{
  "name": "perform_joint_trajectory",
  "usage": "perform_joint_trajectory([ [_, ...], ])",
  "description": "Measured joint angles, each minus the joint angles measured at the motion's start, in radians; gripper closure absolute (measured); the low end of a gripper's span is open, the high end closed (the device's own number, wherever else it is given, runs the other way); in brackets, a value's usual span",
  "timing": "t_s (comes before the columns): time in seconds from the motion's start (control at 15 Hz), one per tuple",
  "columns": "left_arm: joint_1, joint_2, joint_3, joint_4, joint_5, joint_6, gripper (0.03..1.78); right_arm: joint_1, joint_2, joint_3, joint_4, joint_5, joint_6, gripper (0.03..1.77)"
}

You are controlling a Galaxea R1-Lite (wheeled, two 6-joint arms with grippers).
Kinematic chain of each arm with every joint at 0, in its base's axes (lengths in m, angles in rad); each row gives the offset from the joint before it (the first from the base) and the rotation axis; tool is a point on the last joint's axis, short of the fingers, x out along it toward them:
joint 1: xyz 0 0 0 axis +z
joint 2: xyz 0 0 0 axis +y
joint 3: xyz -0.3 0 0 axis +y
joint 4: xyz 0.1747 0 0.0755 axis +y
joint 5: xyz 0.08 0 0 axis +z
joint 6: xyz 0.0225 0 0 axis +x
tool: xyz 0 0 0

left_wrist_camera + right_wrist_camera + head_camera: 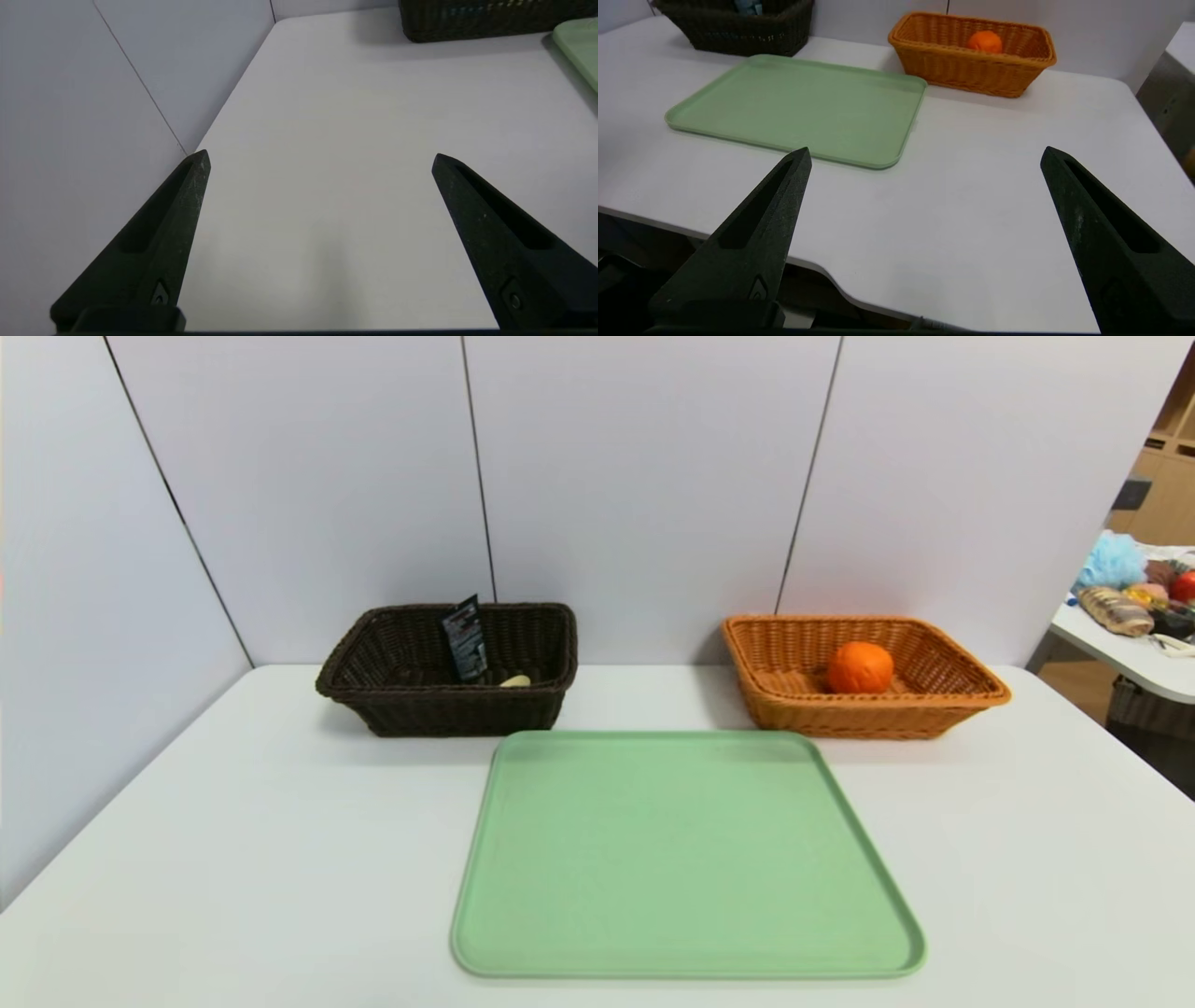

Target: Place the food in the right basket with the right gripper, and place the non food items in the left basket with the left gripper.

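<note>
The orange fruit (860,667) lies inside the orange-tan right basket (971,683) at the back right of the table; the right wrist view shows the fruit (985,41) in that basket (971,70) too. In the dark brown left basket (373,686) a black tube (465,639) stands tilted, and a pale yellow spoon bowl (514,681) peeks over the front rim. Neither arm appears in the head view. My left gripper (320,158) is open over bare table near the left wall. Open and holding nothing, my right gripper (924,154) hangs above the table's front right edge.
A flat green tray (686,859) lies bare in the middle of the white table, in front of both baskets. Grey panel walls close off the back and left. Beyond the right edge stands another table (1134,658) with assorted items.
</note>
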State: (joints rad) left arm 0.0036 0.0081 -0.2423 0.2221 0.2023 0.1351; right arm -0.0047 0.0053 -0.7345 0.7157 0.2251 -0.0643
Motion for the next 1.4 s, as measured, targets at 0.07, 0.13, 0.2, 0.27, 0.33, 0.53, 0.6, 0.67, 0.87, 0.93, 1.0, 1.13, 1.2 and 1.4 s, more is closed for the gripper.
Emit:
perform_joint_trajectory([
  [0.07,0.000,-0.004,0.019,-0.054,-0.022,0.000,0.12,0.000,-0.004,0.018,-0.048,-0.001,0.000,0.10],
  [0.13,0.000,-0.006,0.043,-0.105,-0.049,0.000,0.12,0.000,-0.005,0.042,-0.104,-0.004,0.000,0.11],
  [0.2,0.000,-0.007,0.073,-0.149,-0.073,0.000,0.12,0.000,-0.006,0.064,-0.150,-0.005,-0.001,0.11],
  [0.27,0.000,-0.007,0.099,-0.182,-0.086,0.000,0.12,0.000,-0.007,0.084,-0.175,-0.007,-0.001,0.11],
  [0.33,0.000,-0.008,0.129,-0.207,-0.090,0.000,0.12,0.000,-0.007,0.108,-0.180,-0.013,-0.001,0.10],
  [0.53,0.000,-0.008,0.194,-0.245,-0.121,-0.001,0.12,0.000,-0.007,0.223,-0.253,-0.080,-0.002,0.10],
  [0.6,-0.001,-0.008,0.206,-0.246,-0.151,-0.001,0.12,0.000,-0.007,0.282,-0.312,-0.108,-0.006,0.10],
  [0.67,-0.001,-0.008,0.214,-0.246,-0.173,0.000,0.12,0.000,-0.007,0.350,-0.389,-0.135,-0.013,0.10],
  [0.87,0.000,-0.009,0.227,-0.247,-0.187,-0.006,0.12,0.000,-0.007,0.572,-0.670,-0.189,-0.045,0.10],
  [0.93,0.000,-0.009,0.229,-0.247,-0.197,-0.009,0.12,0.000,-0.007,0.632,-0.743,-0.195,-0.053,0.10],
  [1.0,-0.001,-0.009,0.235,-0.243,-0.206,-0.009,0.12,0.000,-0.007,0.680,-0.799,-0.200,-0.060,0.10],
  [1.13,0.000,-0.009,0.240,-0.214,-0.210,-0.014,0.12,0.000,-0.007,0.721,-0.792,-0.203,-0.057,0.10],
  [1.2,-0.001,-0.009,0.241,-0.214,-0.211,-0.014,0.12,0.000,-0.007,0.728,-0.760,-0.201,-0.056,0.10],
  [1.4,0.000,-0.009,0.242,-0.216,-0.213,-0.030,0.12,0.000,-0.007,0.733,-0.709,-0.199,-0.021,0.10],
])
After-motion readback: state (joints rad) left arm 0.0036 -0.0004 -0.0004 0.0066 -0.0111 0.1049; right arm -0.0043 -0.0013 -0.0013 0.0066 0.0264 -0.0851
